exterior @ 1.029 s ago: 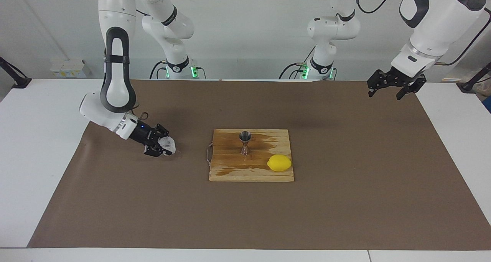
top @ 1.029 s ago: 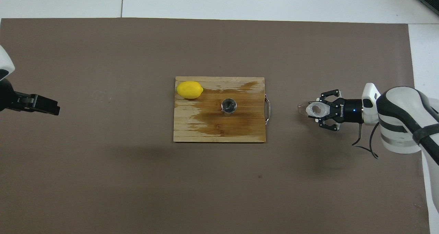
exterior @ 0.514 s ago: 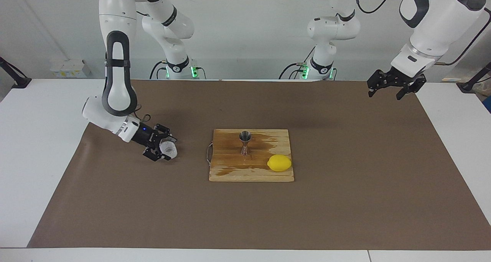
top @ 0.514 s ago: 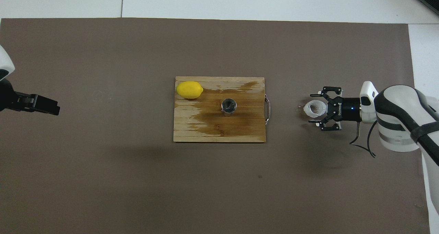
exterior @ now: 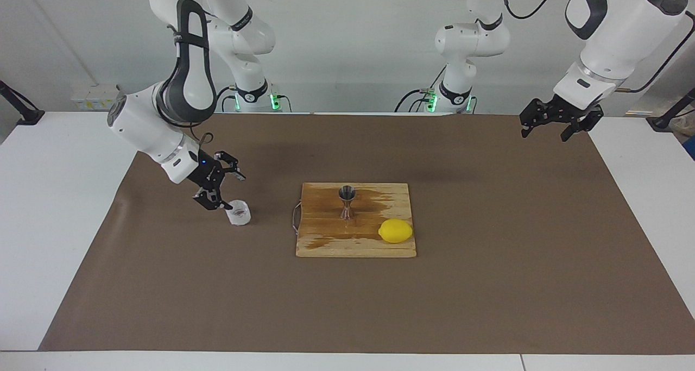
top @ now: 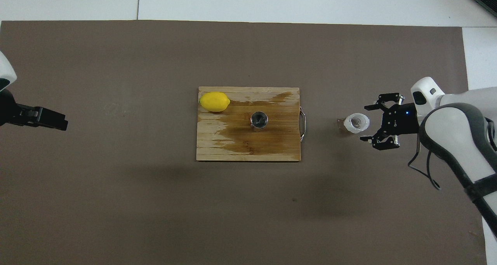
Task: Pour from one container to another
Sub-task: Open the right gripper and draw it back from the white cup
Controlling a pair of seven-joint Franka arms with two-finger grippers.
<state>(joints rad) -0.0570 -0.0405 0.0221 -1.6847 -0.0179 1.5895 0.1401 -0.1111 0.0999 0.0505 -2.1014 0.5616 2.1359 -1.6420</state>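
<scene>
The small clear plastic cup (exterior: 238, 213) (top: 357, 123) stands upright on the brown mat, toward the right arm's end of the table, apart from the board. My right gripper (exterior: 220, 189) (top: 368, 123) hangs open just above and beside it, touching nothing. The steel hourglass jigger (exterior: 347, 200) (top: 259, 119) stands upright in the middle of the wooden cutting board (exterior: 326, 243) (top: 217, 150). Over the middle of the mat's edge at the left arm's end, my left gripper (exterior: 544, 133) (top: 58, 122) waits open and empty.
A yellow lemon (exterior: 395, 231) (top: 214, 101) lies on the board's corner farthest from the robots, toward the left arm's end. A dark wet stain spreads over the board around the jigger. A metal handle (top: 303, 123) sticks out from the board toward the cup.
My right gripper opened and let go of the cup, then lifted and drew back. The cup went from tilted in the grip to standing upright on the mat. The left arm stayed still.
</scene>
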